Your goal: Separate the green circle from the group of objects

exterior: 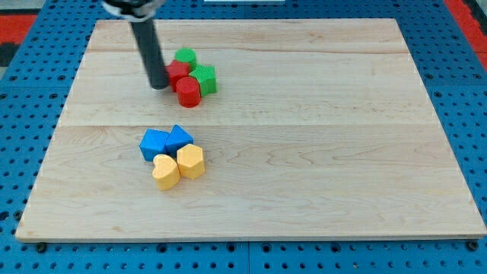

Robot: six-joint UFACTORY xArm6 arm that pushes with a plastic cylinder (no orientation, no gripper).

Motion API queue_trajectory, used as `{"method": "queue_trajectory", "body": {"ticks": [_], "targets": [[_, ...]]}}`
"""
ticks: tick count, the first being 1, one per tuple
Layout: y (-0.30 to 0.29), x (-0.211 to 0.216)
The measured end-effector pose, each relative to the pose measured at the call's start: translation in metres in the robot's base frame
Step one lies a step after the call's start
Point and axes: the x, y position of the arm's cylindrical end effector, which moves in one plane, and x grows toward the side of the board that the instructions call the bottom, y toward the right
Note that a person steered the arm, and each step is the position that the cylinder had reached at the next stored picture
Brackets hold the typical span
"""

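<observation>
The green circle [185, 57] sits at the top of a tight cluster in the upper left of the wooden board [319, 152]. It touches a red block [177, 72] just below it. A green star-like block [204, 79] lies to the right and a red cylinder [188, 92] at the cluster's bottom. My tip [159, 84] rests on the board at the cluster's left side, against the red block and below-left of the green circle.
A second group lies lower on the board: a blue block [154, 144], a blue triangular block [179, 139], a yellow heart [165, 171] and a yellow hexagonal block [191, 161]. Blue pegboard [38, 76] surrounds the board.
</observation>
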Motion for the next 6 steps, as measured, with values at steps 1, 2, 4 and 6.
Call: {"method": "queue_trajectory", "body": {"ticks": [1, 2, 4, 6], "targets": [[0.036, 0.0], [0.024, -0.002], [-0.024, -0.026], [-0.028, -0.09]]}}
